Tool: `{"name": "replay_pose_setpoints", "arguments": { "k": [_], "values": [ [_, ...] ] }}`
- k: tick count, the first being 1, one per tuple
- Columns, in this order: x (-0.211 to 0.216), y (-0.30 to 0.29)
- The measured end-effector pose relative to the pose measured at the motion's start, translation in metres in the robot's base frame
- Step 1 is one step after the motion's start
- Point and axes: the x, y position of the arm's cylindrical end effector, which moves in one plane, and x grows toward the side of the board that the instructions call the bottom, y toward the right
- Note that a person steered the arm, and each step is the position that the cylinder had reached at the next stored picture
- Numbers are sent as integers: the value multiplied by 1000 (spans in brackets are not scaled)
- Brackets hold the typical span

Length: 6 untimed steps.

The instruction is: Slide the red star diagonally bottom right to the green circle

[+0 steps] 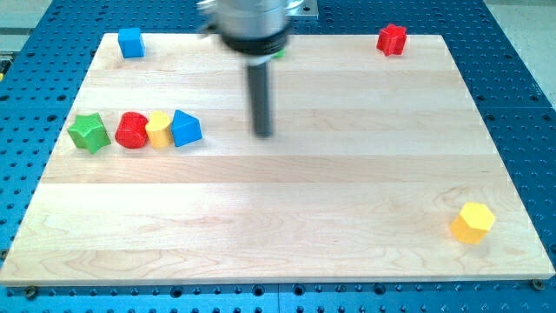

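The red star (392,39) lies near the top right corner of the wooden board (287,235). Only a thin green sliver (280,54) shows beside the arm's body at the view's top centre; its shape is hidden. My tip (262,135) moves just over the board near the centre. It is far left of and below the red star, below the green sliver, and touches no block. The nearest block is the blue triangle (186,128) to its left.
A row at the left edge holds a green star (89,132), a red circle (132,130), a small yellow block (159,129) and the blue triangle. A blue cube (130,42) sits top left. A yellow hexagon (473,223) sits bottom right.
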Motion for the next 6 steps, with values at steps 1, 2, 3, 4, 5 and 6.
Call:
{"name": "replay_pose_setpoints", "arguments": {
  "k": [1, 2, 3, 4, 5, 6],
  "values": [
    [-84, 143],
    [-137, 257],
    [-185, 236],
    [-178, 144],
    [-115, 41],
    [-73, -28]
  ]
}}
